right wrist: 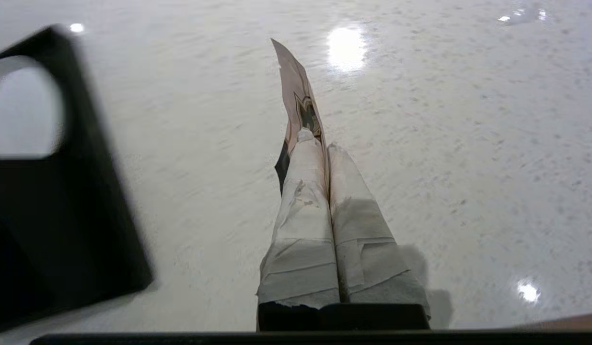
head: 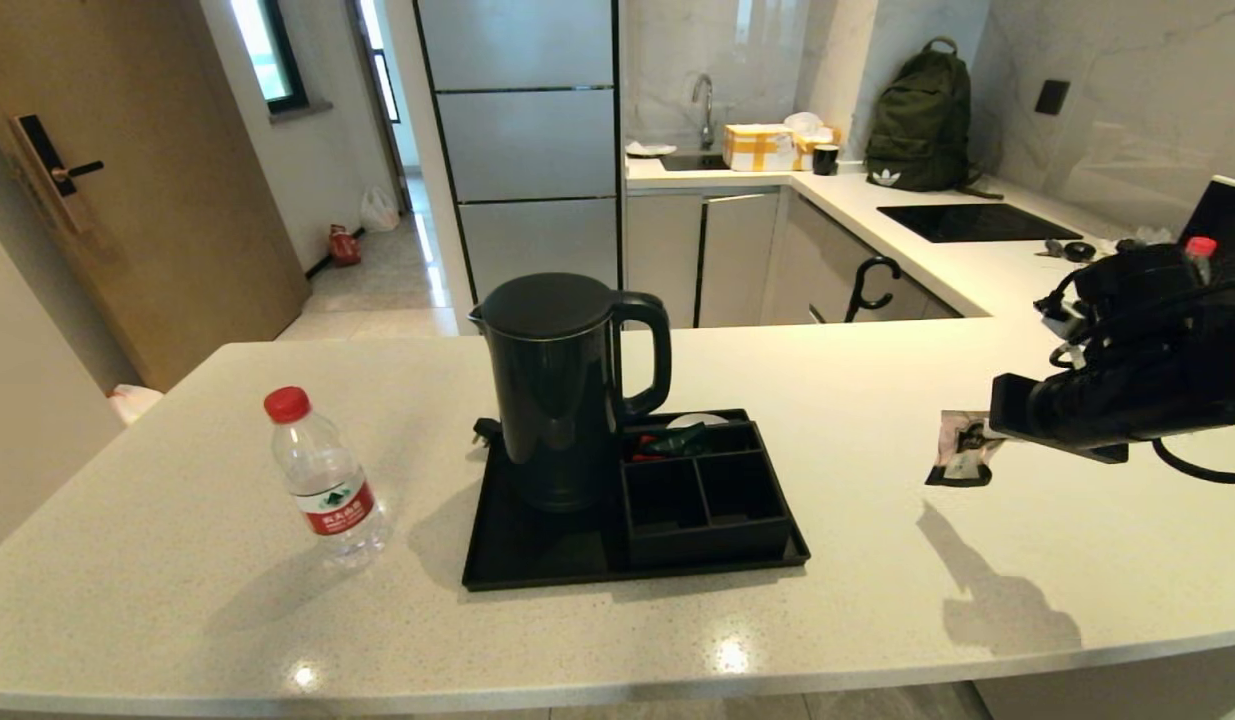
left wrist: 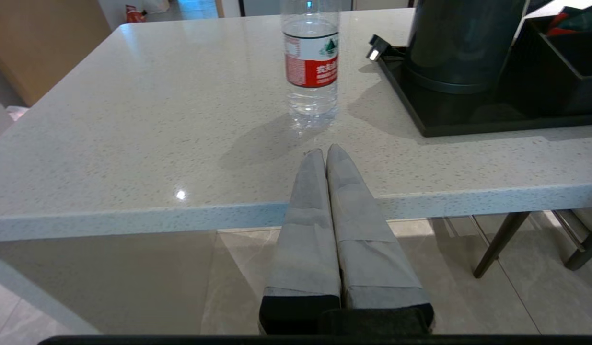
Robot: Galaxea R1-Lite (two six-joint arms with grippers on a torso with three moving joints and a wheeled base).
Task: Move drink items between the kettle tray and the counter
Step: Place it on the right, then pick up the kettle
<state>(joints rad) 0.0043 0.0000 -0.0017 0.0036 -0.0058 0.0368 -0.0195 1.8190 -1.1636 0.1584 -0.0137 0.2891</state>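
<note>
Head view: R gripper (head: 987,440) is over the counter (head: 877,620), right of the tray (head: 537,570), with the sachet (head: 962,450) hanging from its tip, clear of the surface, shadow below it. L arm isn't in the head view.

R wrist view gives what the head view can't: fingers (right wrist: 303,191) pressed together, pinching the sachet (right wrist: 300,100) edge-on. It's thin, flat, pinkish w/ a dark emblem, sticking out past the tips. Tray corner (right wrist: 61,206) shows beside it, blurred.

L wrist view: L gripper (left wrist: 327,155) sits low at the counter's front edge (left wrist: 133,220), fingers (left wrist: 307,230) fully together, nothing between them. Both grippers have pads wrapped in pale grey tape, tapered to points. Bottle (left wrist: 311,62) is straight ahead of the tips, near but not touching. The plug (left wrist: 375,50) lying at the tray's back corner reads clearly here.

Bottle (head: 322,480): clear ribbed plastic, red cap, red-white label, upright on the counter, left of the tray and apart from it. Kettle (head: 567,390): tall, black, smooth, loop handle, standing on the tray's left half. Box (head: 702,495): matte black, divided compartments, on the tray's right half; back compartment holds dark and red packets, front two look bare. Counter is white speckled stone, glossy, rounded front edge.
</note>
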